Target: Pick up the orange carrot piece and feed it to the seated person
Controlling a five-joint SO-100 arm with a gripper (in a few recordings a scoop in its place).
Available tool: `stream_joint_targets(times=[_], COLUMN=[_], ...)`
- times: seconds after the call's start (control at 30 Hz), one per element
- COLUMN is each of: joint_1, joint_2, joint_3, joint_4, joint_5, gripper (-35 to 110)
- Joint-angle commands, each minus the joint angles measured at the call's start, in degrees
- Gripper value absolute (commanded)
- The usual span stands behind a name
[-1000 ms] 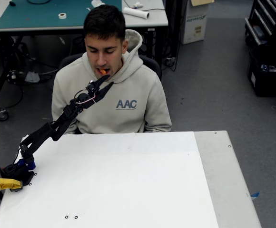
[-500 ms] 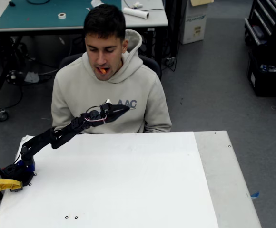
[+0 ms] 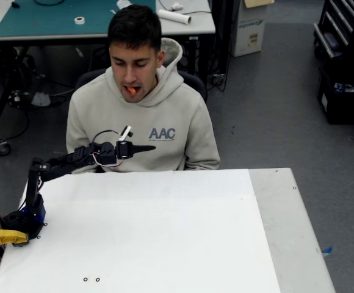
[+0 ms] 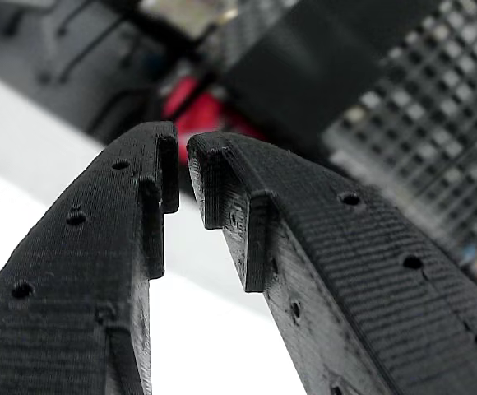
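the orange carrot piece [image 3: 131, 90] is sitting in the mouth of the seated person [image 3: 141, 116], well above the white surface [image 3: 165, 232]. the gripper [image 3: 145, 148] is hanging level in front of the person's chest, below the carrot, its fingers [image 4: 247, 214] nearly together on nothing. a yellow clamp handle [image 3: 3, 236] is sitting beside the arm's base.

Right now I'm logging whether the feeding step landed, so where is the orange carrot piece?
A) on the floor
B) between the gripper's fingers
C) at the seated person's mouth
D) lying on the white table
C: the orange carrot piece sits at the seated person's mouth, while the gripper holds nothing.
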Motion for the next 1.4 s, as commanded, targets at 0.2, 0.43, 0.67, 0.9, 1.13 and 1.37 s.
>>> stream_joint_targets(times=[0.2, 0.43, 0.67, 0.9, 1.13, 1.37], joint_1=[-3.87, -12.74, -24.96, -35.60, -37.71, -37.88], joint_2=[31.82, 44.56, 58.18, 74.97, 84.55, 88.86], joint_3=[34.98, 52.12, 69.52, 87.54, 100.99, 105.38], joint_4=[-1.05, -0.44, -0.35, -0.26, -0.09, 10.99], joint_5=[12.83, 16.35, 21.53, 22.32, 22.24, 22.24], gripper=[-2, -2, -2, -2, -2, -2])
